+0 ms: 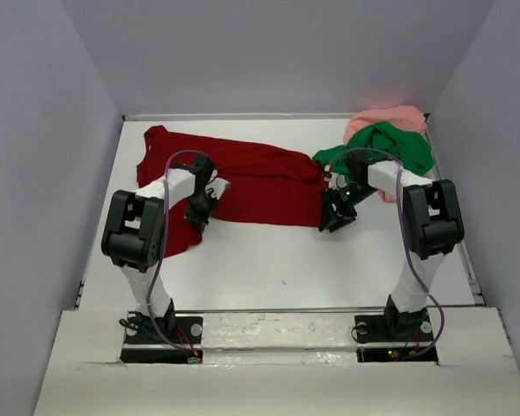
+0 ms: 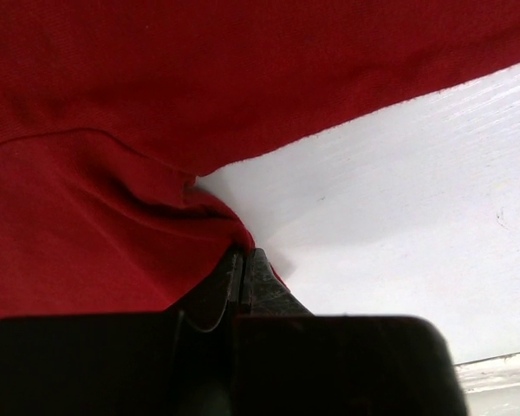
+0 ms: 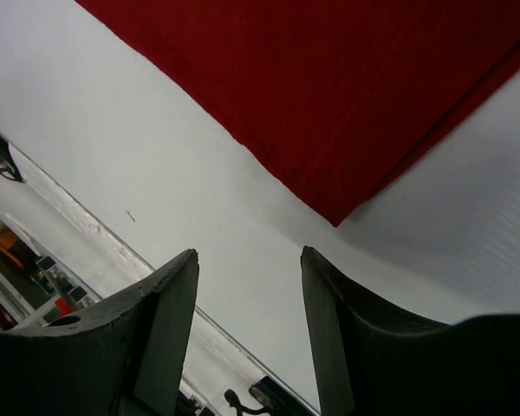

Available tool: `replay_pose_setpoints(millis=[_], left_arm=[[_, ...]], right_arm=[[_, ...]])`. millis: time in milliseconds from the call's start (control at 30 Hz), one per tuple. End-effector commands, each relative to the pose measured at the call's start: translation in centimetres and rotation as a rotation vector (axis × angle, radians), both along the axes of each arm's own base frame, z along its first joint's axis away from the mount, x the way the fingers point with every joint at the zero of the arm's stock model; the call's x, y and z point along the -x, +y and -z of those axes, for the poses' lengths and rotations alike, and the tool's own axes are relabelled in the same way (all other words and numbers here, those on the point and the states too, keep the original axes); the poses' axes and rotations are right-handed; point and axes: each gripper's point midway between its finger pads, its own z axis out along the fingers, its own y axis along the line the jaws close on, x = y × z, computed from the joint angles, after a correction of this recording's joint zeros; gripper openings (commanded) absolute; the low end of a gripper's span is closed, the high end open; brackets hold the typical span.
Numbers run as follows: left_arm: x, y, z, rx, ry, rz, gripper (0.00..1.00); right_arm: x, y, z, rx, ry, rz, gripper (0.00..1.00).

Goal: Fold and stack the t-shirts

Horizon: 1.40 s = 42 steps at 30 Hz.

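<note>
**newbie_01:** Where's the dark red t-shirt (image 1: pixel 260 178) sitting right now?

**yam_fan:** It's lying spread on the white table (image 1: pixel 286 260), long axis running left to right, with one part trailing toward the near left. The left gripper (image 2: pixel 245 260) is pinching a bunched fold of it, fingers pressed together.

**newbie_01:** And the right gripper (image 3: pixel 247 260)?

**yam_fan:** It's hovering with its fingers spread, just beside the shirt's right corner. The green t-shirt (image 1: pixel 386 147) is lying on the pink t-shirt (image 1: pixel 390 115) in the far right corner.

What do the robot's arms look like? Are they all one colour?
No. The left arm and right arm are white tubes with chunky black joints. A thin purple cable loops along each. The left gripper and right gripper are black, with two wedge-shaped fingers.
</note>
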Motion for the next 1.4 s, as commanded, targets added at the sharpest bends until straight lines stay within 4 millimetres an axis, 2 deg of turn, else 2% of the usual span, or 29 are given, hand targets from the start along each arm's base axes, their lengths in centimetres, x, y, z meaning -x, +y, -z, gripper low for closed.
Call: replay_pose_setpoints(millis=[0, 133, 200, 433, 567, 700, 967, 1167, 1333, 1367], left_arm=[[-0.6, -0.3, -2.6, 0.014, -0.063, 0.007, 0.0], [-0.6, -0.3, -2.8, 0.017, -0.069, 0.009, 0.0], [-0.6, -0.4, -2.8, 0.019, -0.068, 0.009, 0.0], [-0.5, -0.7, -3.1, 0.029, -0.075, 0.018, 0.0], [-0.6, -0.7, -3.4, 0.03, -0.086, 0.019, 0.0], [-0.7, -0.7, -3.5, 0.031, -0.089, 0.018, 0.0], [-0.6, -0.9, -3.7, 0.041, -0.089, 0.021, 0.0], [-0.6, -0.9, -3.7, 0.041, -0.089, 0.024, 0.0], [-0.7, -0.9, -3.7, 0.039, -0.09, 0.022, 0.0], [-0.6, -0.9, -3.7, 0.041, -0.089, 0.024, 0.0]], right_arm=[[-1.4, -0.5, -1.1, 0.013, -0.176, 0.004, 0.56], [-3.0, -2.4, -0.4, 0.134, -0.28, 0.04, 0.56], [-3.0, -2.8, -0.1, 0.156, -0.299, 0.05, 0.56], [-5.6, -2.6, -2.2, 0.135, -0.485, 0.087, 0.57], [-6.3, -2.7, -1.0, 0.154, -0.46, 0.107, 0.56], [-6.2, -2.4, 1.6, 0.156, -0.379, 0.118, 0.56], [-5.5, -1.8, 4.2, 0.154, -0.275, 0.111, 0.54], [-5.2, -0.9, 4.0, 0.12, -0.257, 0.105, 0.44], [-3.8, -1.1, 4.1, 0.124, -0.222, 0.101, 0.39], [-3.5, -0.8, 4.2, 0.124, -0.216, 0.092, 0.35]])
